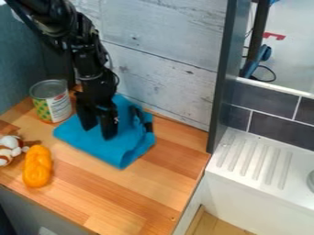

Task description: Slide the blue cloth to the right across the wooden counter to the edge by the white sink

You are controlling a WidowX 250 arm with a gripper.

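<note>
The blue cloth [131, 147] lies on the wooden counter [92, 202], toward its back and left of the dark upright panel [221, 82]. Its near left part is spread fairly flat, while the back and right part is raised and rumpled, with a rounded fold at the near right corner and a dark strip [148, 122] along the right side. The gripper [99, 132] hangs down over the left middle of the cloth, its two fingers parted by a modest gap with blue showing between them; nothing appears to be clamped there. Whether the tips press on the fabric or sit just above it, I cannot tell. For a sound hold on cloth this soft, the fingers should straddle a raised ridge, since flat fabric would probably slip out as they close. The tips want to meet the cloth lightly: too much push would bunch it or scrape the wood. A firm, slow squeeze and a gentle lift would suit it, as loose folds may drag. The can [51, 102] stands upright just beside the cloth's back left edge, close to the arm, so sideways motion that way needs care. Nearer the front left are the orange twist [38, 166] and, beside it, the brown-and-white toy [8, 148]. Beyond the panel, on the right, is the white ribbed drainer [256, 158].
</note>
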